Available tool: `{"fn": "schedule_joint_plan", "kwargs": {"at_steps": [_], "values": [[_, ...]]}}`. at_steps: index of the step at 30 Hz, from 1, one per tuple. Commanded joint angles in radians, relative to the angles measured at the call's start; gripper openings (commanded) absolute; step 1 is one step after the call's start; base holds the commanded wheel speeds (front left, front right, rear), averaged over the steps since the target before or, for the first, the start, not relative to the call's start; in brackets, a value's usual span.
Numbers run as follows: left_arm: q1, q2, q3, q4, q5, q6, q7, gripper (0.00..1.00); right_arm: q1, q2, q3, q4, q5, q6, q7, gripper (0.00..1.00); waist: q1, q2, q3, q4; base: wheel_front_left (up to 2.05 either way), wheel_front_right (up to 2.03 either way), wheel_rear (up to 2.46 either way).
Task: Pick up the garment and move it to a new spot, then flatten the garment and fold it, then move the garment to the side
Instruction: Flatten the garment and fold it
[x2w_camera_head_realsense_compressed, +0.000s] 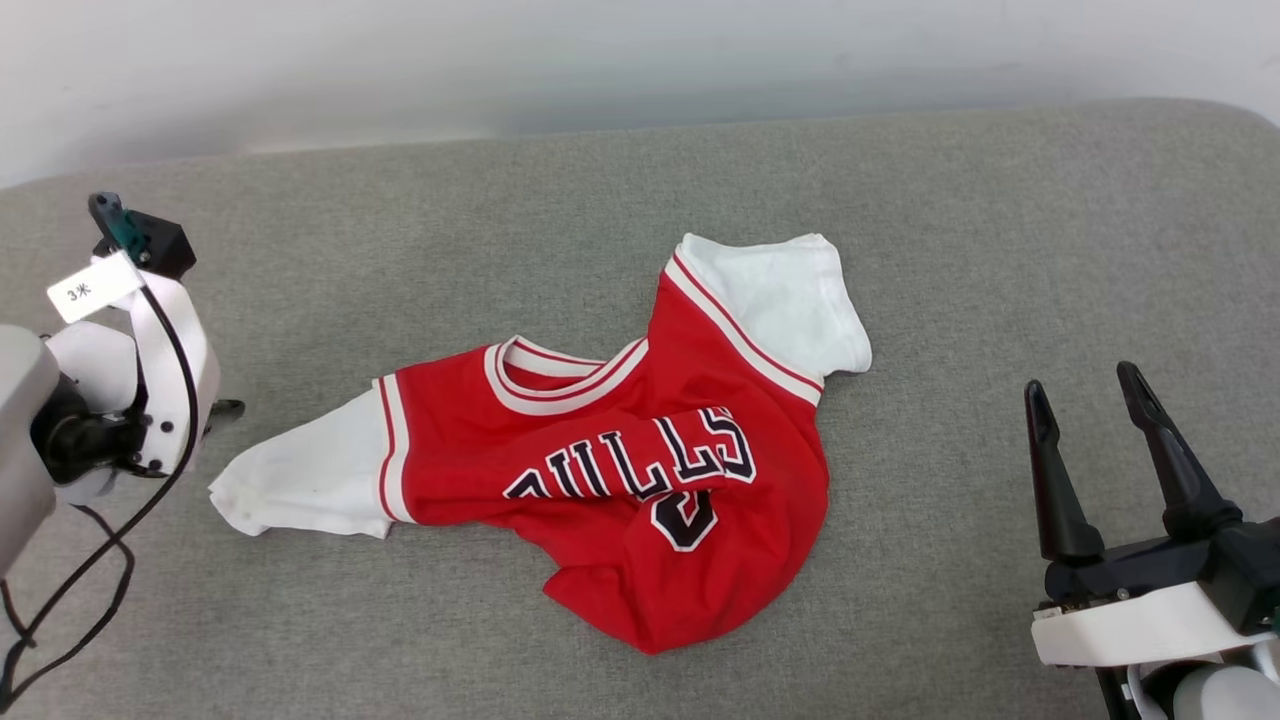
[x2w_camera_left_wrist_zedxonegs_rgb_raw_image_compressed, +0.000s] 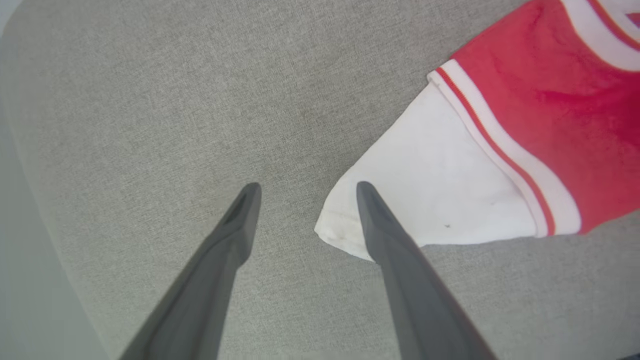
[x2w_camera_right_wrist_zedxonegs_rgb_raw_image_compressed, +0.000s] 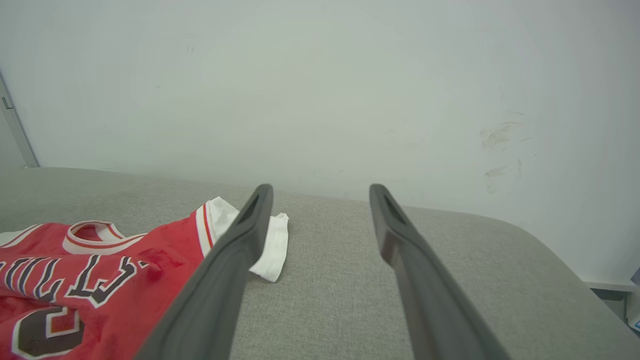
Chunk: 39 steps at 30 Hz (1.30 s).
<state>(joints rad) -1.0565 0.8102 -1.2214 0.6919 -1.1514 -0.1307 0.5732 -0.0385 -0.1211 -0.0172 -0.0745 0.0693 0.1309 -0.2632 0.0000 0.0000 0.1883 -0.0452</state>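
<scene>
Fingers of my right claw (x2w_camera_head_realsense_compressed: 1083, 382) stand wide at four o'clock, holding nothing. At nine o'clock my left claw (x2w_camera_left_wrist_zedxonegs_rgb_raw_image_compressed: 308, 186) gapes wide too, one finger over a corner of the white sleeve (x2w_camera_left_wrist_zedxonegs_rgb_raw_image_compressed: 435, 190), a black cable (x2w_camera_head_realsense_compressed: 100, 550) looping beside its wrist. Between them the garment (x2w_camera_head_realsense_compressed: 620, 440) lies rumpled, lettering up, on the grey cushion (x2w_camera_head_realsense_compressed: 950, 250). At twelve o'clock rises a pale wall (x2w_camera_right_wrist_zedxonegs_rgb_raw_image_compressed: 320, 75).

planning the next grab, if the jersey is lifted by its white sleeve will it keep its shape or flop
Probably floppy: the garment lies crumpled in soft folds, so held by the white sleeve it would likely hang and trail. It looks thin, so probably light. On the woven grey cushion a push would likely bunch it, not slide it.
</scene>
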Motion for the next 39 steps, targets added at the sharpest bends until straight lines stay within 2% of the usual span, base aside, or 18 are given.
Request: {"fn": "schedule_joint_plan", "kwargs": {"at_steps": [1, 9, 18, 19, 20, 26, 31, 35, 39], "values": [[-0.013, 0.012, -0.002, -0.011, -0.011, 0.003, 0.032, 1.0, -0.01, 0.003, 0.004, -0.006, -0.006, 0.0, -0.002, 1.0, 0.0, 0.0, 0.012, -0.009, 0.0, 0.0, 0.0], [0.03, 0.035, -0.025, -0.003, -0.032, 0.003, 0.116, 1.0, -0.038, 0.005, 0.004, -0.024, -0.014, 0.0, -0.002, 1.0, 0.0, 0.0, 0.083, -0.043, 0.0, 0.0, 0.0], [0.127, -0.009, -0.047, 0.011, -0.05, 0.003, 0.11, 1.0, -0.065, 0.014, -0.009, -0.031, -0.02, 0.0, -0.002, 1.0, 0.0, 0.0, 0.125, -0.05, 0.0, 0.0, 0.0], [0.134, -0.015, -0.05, 0.01, -0.046, 0.003, 0.102, 0.43, -0.068, 0.014, -0.009, -0.03, -0.02, 0.0, -0.002, 1.0, 0.0, 0.0, 0.125, -0.048, 0.0, 0.0, 0.0], [0.139, -0.021, -0.052, 0.005, -0.04, 0.003, 0.095, 0.0, -0.067, 0.013, -0.011, -0.028, -0.021, 0.0, -0.002, 1.0, 0.0, 0.0, 0.124, -0.044, 0.0, 0.0, 0.0], [0.088, -0.003, -0.051, -0.041, 0.018, 0.003, 0.003, 0.0, -0.1, -0.046, -0.042, -0.031, -0.013, 0.0, -0.001, 1.0, 0.0, 0.0, 0.088, -0.007, 0.0, 0.0, 0.0], [0.026, 0.01, -0.037, -0.075, 0.069, 0.003, -0.119, 0.0, -0.202, -0.16, -0.04, -0.058, 0.002, 0.0, 0.066, 1.0, 0.0, 0.0, 0.053, 0.034, 0.0, 0.0, 0.0], [-0.005, 0.004, -0.029, -0.114, 0.099, 0.003, -0.196, 0.0, -0.325, -0.274, 0.048, -0.045, 0.065, 0.0, 0.219, 1.0, 0.0, 0.0, 0.046, 0.068, 0.0, 0.0, 0.0], [-0.03, -0.014, -0.025, -0.153, 0.133, 0.003, -0.254, 0.0, -0.482, -0.415, 0.205, 0.013, 0.191, 0.0, 0.465, 1.0, 0.0, 0.0, 0.058, 0.108, 0.0, 0.0, 0.0]]}}
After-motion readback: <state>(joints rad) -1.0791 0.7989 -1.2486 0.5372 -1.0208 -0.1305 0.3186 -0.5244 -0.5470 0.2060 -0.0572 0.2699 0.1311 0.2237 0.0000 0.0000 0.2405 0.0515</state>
